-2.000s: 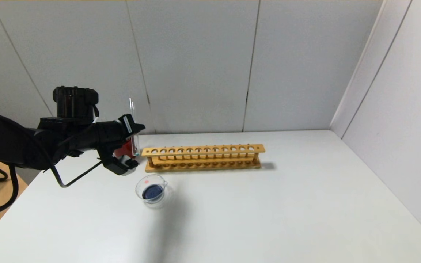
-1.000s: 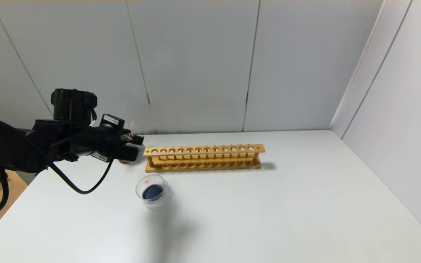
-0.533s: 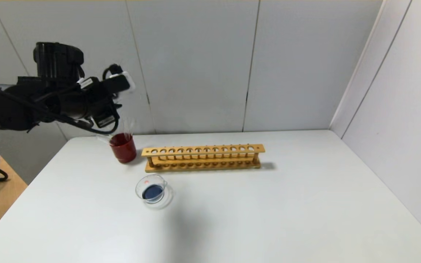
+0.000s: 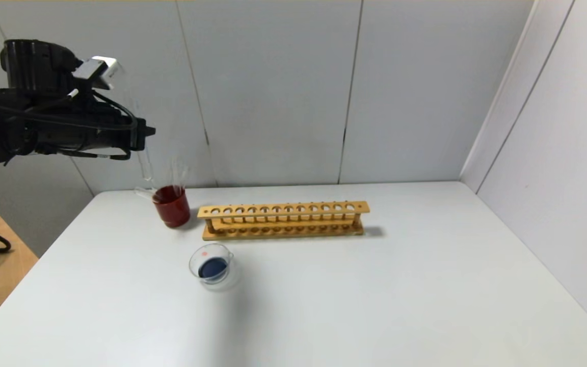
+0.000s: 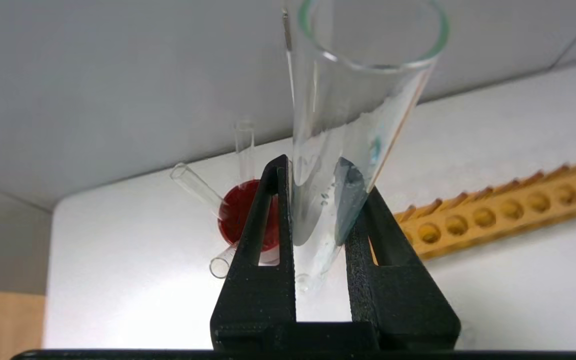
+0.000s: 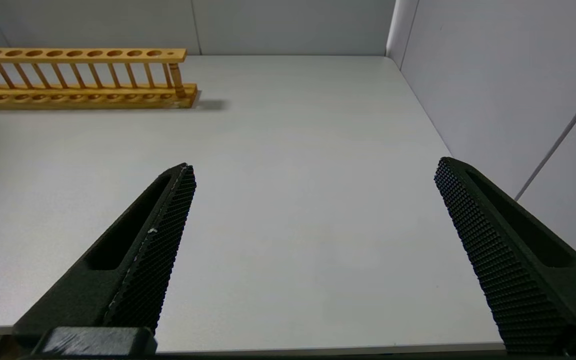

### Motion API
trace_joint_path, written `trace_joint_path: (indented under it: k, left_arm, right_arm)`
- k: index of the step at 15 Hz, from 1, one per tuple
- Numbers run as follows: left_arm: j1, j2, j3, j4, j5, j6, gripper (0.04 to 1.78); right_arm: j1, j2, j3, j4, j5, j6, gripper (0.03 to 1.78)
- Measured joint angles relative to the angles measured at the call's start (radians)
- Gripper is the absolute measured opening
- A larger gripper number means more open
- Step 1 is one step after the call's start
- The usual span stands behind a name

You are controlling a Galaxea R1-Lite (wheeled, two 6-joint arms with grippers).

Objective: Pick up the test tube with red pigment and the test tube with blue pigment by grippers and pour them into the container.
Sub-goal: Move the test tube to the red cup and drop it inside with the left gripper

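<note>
My left gripper (image 4: 140, 133) is high above the table's far left corner, shut on a slim clear tube (image 5: 348, 100). The tube holds no column of liquid, only a teal trace on its wall; in the head view it hangs faintly below the gripper (image 4: 144, 165). In the left wrist view the gripper (image 5: 318, 167) is above the dark red cup (image 5: 240, 210). The glass container (image 4: 212, 267) holds dark blue liquid and stands in front of the cup. No tube with orange-red liquid shows. My right gripper (image 6: 313, 167) is open and empty over the table's right front.
The dark red cup (image 4: 172, 206) holds several plain clear tubes leaning outward. The wooden rack (image 4: 283, 219) stands empty to the right of the cup; it also shows in the right wrist view (image 6: 78, 75). Grey walls close the back and right.
My left gripper has risen from the red cup, up and to the left, with the clear tube still in it. The container and the rack have not moved.
</note>
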Motion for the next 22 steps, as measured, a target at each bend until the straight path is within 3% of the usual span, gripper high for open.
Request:
trace_joint_path:
  k: [4, 12, 22]
  left_arm:
    - [0.055, 0.053, 0.017, -0.132, -0.006, -0.021, 0.33]
    - [0.056, 0.231, 0.024, -0.345, -0.006, -0.023, 0.33]
    - [0.060, 0.342, 0.030, -0.420, -0.008, -0.047, 0.33]
  right_arm:
    - [0.000, 0.000, 0.000, 0.000, 0.000, 0.000, 1.75]
    - [0.000, 0.000, 0.000, 0.000, 0.000, 0.000, 1.75]
    - [0.000, 0.000, 0.000, 0.000, 0.000, 0.000, 1.75]
